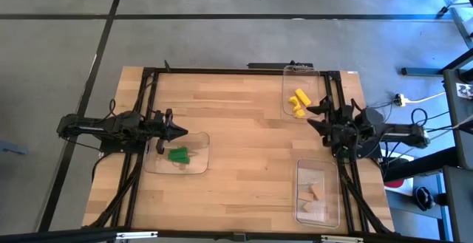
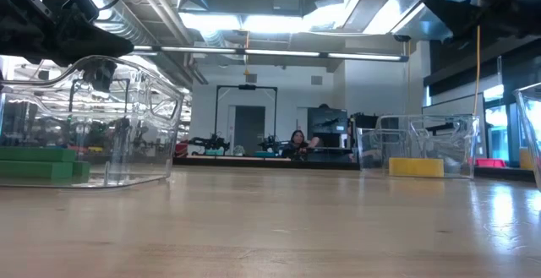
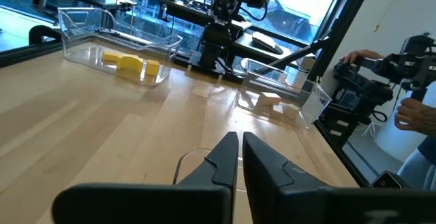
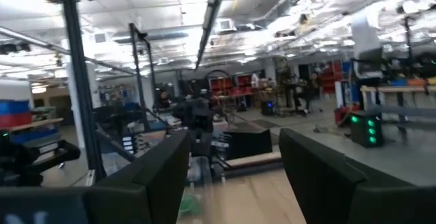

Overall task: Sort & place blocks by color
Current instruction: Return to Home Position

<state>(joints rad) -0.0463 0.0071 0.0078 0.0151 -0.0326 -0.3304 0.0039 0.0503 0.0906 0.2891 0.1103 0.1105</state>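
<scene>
Green blocks (image 1: 178, 154) (image 2: 38, 164) lie in a clear tray (image 1: 199, 165) on the table's left side. Yellow blocks (image 1: 298, 101) (image 3: 131, 64) lie in a clear tray (image 1: 290, 77) at the far right. Tan blocks (image 1: 316, 193) (image 3: 269, 101) lie in a third clear tray (image 1: 301, 170) at the near right. My left gripper (image 1: 183, 134) (image 3: 240, 149) is shut, empty, and hovers over the far edge of the green tray. My right gripper (image 1: 312, 116) (image 4: 235, 163) is open and empty. It is raised beside the yellow tray's near right corner and points toward the table's left.
A dark frame (image 1: 222, 71) runs along the far edge and down both sides of the wooden table (image 1: 244, 162). The middle of the table between the three trays is bare wood. A person (image 3: 415, 115) stands beyond the table's near side.
</scene>
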